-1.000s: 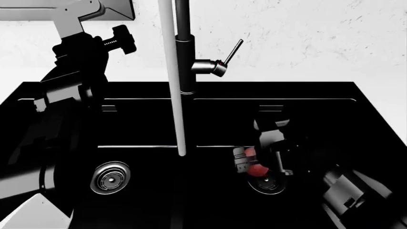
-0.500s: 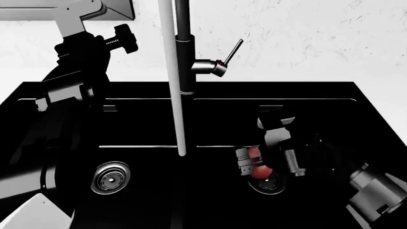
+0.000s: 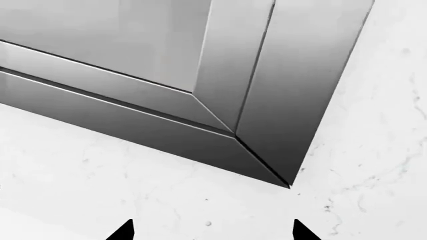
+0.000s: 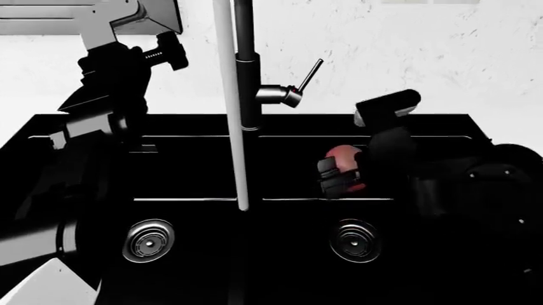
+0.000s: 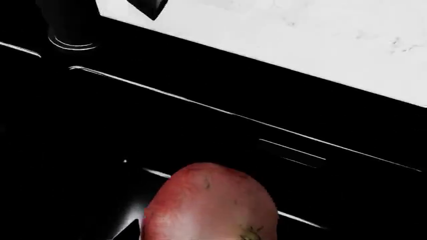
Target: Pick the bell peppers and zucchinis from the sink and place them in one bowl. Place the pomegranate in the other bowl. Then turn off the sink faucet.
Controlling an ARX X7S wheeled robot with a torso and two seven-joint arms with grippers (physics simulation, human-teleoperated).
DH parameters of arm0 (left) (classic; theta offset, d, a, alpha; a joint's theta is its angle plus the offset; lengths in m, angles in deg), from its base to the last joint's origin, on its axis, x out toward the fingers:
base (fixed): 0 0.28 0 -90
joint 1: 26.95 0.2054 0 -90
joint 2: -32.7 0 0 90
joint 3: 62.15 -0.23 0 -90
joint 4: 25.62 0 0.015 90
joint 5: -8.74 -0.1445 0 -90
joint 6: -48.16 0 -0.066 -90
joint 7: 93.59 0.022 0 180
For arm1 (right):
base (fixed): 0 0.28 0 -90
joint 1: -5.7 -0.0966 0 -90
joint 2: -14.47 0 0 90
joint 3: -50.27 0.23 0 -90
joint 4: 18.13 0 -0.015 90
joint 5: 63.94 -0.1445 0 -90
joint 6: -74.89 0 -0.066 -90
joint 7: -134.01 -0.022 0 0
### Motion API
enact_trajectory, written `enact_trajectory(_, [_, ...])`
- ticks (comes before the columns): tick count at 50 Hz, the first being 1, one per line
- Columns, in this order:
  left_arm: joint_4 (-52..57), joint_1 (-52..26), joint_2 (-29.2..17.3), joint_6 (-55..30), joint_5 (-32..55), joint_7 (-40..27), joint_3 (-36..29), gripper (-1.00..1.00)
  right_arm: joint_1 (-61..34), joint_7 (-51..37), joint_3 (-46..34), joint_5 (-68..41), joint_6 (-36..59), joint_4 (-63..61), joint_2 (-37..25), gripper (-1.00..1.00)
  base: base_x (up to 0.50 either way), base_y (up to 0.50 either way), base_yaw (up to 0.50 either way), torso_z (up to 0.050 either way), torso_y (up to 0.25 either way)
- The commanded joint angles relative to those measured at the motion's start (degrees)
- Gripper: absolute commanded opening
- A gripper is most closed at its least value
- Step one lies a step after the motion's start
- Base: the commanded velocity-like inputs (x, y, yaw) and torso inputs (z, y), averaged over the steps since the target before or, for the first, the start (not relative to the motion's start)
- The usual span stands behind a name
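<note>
Pomegranate (image 4: pixel 344 166) lifted above drain, right end effector (image 4: pixel 339 175) raised

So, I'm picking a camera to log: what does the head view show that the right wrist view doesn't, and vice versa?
Only the head view shows the faucet's lever handle, the water stream, both drains and the left arm. Only the right wrist view shows the pomegranate's mottled skin close up. Both show the pomegranate held by the right pincer above the black sink, and the white counter.
</note>
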Motion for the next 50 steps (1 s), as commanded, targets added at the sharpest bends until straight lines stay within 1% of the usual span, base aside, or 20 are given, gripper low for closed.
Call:
enact_trajectory(1, [1.0, 0.0, -0.4, -0.4, 1.3, 1.5, 1.0, 1.0, -2.2, 0.7, 4.3, 1.5, -3.0, -9.8, -4.1, -1.0, 0.0, 0.0, 0.0, 0.0, 0.25])
enact_trajectory(3, [4.3, 1.1, -0.2, -2.4, 1.6, 1.6, 1.2, 1.0, -2.3, 0.7, 4.8, 1.8, -3.7, -10.8, -4.7, -1.0, 0.0, 0.0, 0.0, 0.0, 0.25])
enact_trajectory(6, [13.0, 4.2, 0.4, -7.3, 2.2, 1.6, 1.6, 1.0, -2.4, 0.4, 5.3, 2.1, -4.3, -11.9, -5.3, -1.0, 0.0, 0.0, 0.0, 0.0, 0.25])
enact_trajectory(8, [16.9, 5.6, 0.7, -9.8, 2.5, 1.7, 1.7, 1.0, -2.5, 0.2, 5.6, 2.1, -4.5, -12.4, -5.6, -1.0, 0.0, 0.0, 0.0, 0.0, 0.25])
enact_trajectory(15, [23.7, 7.6, 0.9, -13.1, 3.3, 1.2, 2.1, 1.0, -2.6, -1.0, 6.2, 1.5, -4.5, -14.4, -7.0, -1.0, 0.0, 0.0, 0.0, 0.0, 0.25])
enact_trajectory(19, [30.6, 9.9, 1.1, -16.4, 4.2, 0.6, 2.7, 1.0, -2.1, -1.9, 6.8, 1.3, -5.1, -16.2, -8.0, -1.0, 0.0, 0.0, 0.0, 0.0, 0.25])
enact_trajectory(24, [41.0, 13.3, 1.5, -23.6, 5.6, 1.2, 2.8, 1.0, -2.1, -4.4, 7.6, 1.3, -5.9, -18.9, -8.7, -1.0, -0.05, 0.0, 0.0, 0.0, 0.235])
enact_trajectory(28, [52.2, 15.9, 1.7, -31.4, 6.3, 0.3, 2.5, 1.0, -3.2, -7.3, 8.6, 0.3, -5.9, -20.8, -8.7, -1.0, -0.5, 0.0, 0.0, 0.0, 0.0])
enact_trajectory(32, [59.3, 15.8, 1.2, -37.1, 6.6, 0.0, 1.4, 1.0, -3.7, -7.9, 8.9, -0.1, -5.9, -21.1, -8.5, -1.0, -0.5, 0.0, 0.0, 0.0, 0.0])
enact_trajectory(38, [63.5, 15.4, 0.4, -41.2, 6.8, -0.9, 1.1, 1.0, -3.4, -8.1, 9.4, -0.5, -6.4, -21.2, -9.0, -1.0, -0.5, 0.0, 0.0, 0.0, 0.0])
enact_trajectory(50, [68.4, 15.5, -0.5, -44.9, 7.6, -1.1, 0.2, 1.0, -2.3, -6.9, 9.3, 1.0, -7.5, -21.5, -9.2, -1.0, -0.5, 0.0, 0.0, 0.0, 0.0])
